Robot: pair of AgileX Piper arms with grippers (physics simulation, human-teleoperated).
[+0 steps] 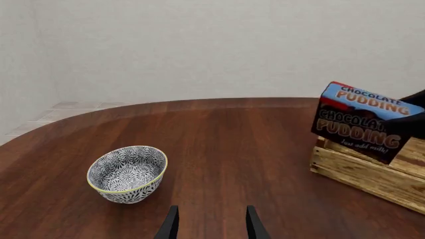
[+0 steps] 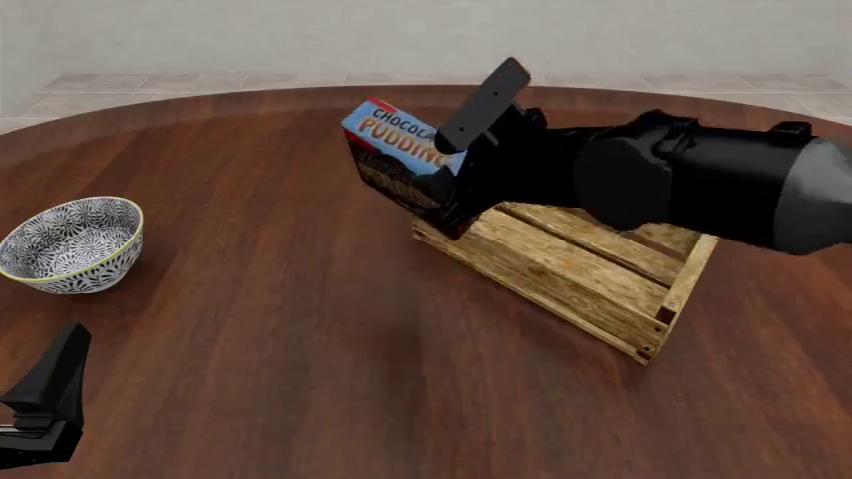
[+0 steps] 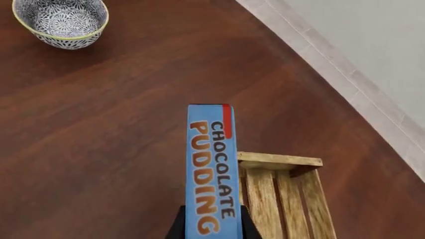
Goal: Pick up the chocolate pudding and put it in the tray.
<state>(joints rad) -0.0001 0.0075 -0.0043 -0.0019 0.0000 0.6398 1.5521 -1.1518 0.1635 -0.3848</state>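
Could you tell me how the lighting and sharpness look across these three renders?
Front view: soft even light, a faint shadow under the tray, all sharp. Left wrist view: mild sheen on the table; the pudding lettering is legible. Right wrist view: crisp; the bowl pattern is clear.

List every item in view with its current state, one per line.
chocolate pudding: held off the table, by the tray's end
tray: upright on the table, nothing seen inside
bowl: upright, empty
right pincer: shut on the pudding
left pincer: open, holding nothing
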